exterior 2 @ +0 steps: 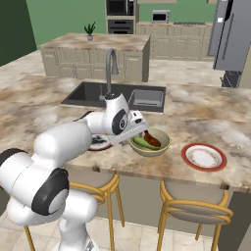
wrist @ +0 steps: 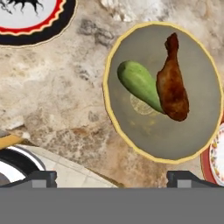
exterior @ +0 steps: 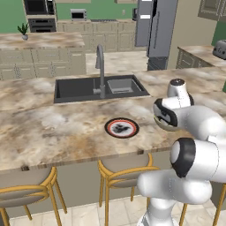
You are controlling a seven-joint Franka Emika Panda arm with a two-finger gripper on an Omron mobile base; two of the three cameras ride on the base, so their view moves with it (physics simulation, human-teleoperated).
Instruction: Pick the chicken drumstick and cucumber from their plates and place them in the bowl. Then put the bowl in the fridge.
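The cream-tan bowl (wrist: pixel 175 135) with a yellowish rim stands on the marble counter. In it lie the light-green cucumber (wrist: pixel 139 85) and the reddish-brown chicken drumstick (wrist: pixel 173 85), side by side and touching. From the right base view, the bowl (exterior 2: pixel 147 153) holds the cucumber (exterior 2: pixel 139 142) and the drumstick (exterior 2: pixel 153 140). My gripper (wrist: pixel 112 179) hovers above the bowl's near-left side, open, with nothing between its fingertips (wrist: pixel 40 178). The dark-centred plate (wrist: pixel 30 19) and the white-centred plate (exterior 2: pixel 204 157) flank the bowl, both bare. The fridge (exterior: pixel 154 26) stands far across the kitchen.
A dark sink (exterior: pixel 100 87) with a tall faucet (exterior: pixel 101 66) sits behind the plates. Stools with yellow frames (exterior 2: pixel 196 208) stand under the counter's near edge. My own arm (exterior 2: pixel 73 139) covers part of the dark-centred plate (exterior: pixel 122 128).
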